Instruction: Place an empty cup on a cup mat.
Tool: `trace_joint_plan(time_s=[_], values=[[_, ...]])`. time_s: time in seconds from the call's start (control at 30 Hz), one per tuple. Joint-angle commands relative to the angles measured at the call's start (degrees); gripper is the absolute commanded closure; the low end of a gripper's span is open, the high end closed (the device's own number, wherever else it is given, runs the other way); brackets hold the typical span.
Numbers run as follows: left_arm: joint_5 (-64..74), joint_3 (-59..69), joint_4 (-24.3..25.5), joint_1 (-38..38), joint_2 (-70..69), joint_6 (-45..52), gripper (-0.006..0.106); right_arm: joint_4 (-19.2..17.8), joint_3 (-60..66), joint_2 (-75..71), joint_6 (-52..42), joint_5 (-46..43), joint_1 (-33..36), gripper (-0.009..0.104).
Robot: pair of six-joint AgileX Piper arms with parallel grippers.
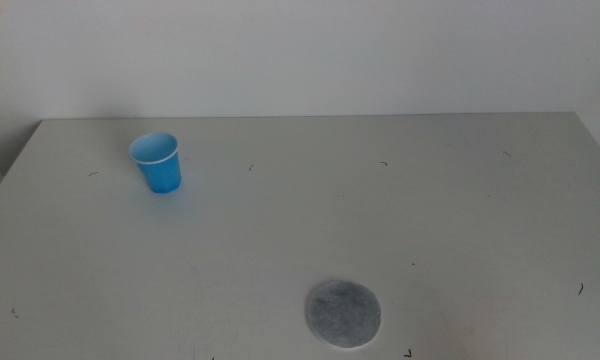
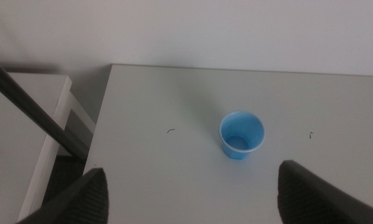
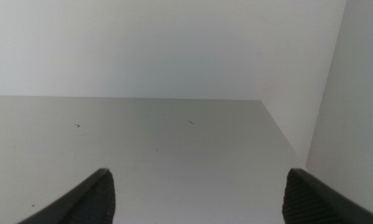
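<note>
Cup (image 1: 157, 163), small, bright blue, tapered, white-rimmed, is standing upright and empty on the pale grey table (image 1: 400, 210), well apart from the flat round mottled grey felt cup mat (image 1: 343, 314). Left hand (image 2: 193, 190) is moving spread wide high over the table. Right hand (image 3: 199, 193) is waiting, spread, over bare table.

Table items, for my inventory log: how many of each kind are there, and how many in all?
Blue cup: 1
Grey cup mat: 1
Total: 2
</note>
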Motion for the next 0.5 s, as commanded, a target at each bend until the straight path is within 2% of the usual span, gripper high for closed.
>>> trace_joint_plan(time_s=[0.0,0.2,0.47], values=[[0.96,-6.89,-0.15,0.12,3.47,-0.30,0.008,-0.79,-0.48,-1.48,-0.29,-4.17,0.23,0.001],[4.63,-15.77,-0.15,0.12,14.10,-0.29,0.008,-0.79,-0.48,-1.48,-0.29,-4.17,0.23,0.001],[4.37,-16.37,0.34,0.12,21.96,-0.89,0.008,-0.79,-0.48,-1.48,-0.29,-4.17,0.23,0.001]])
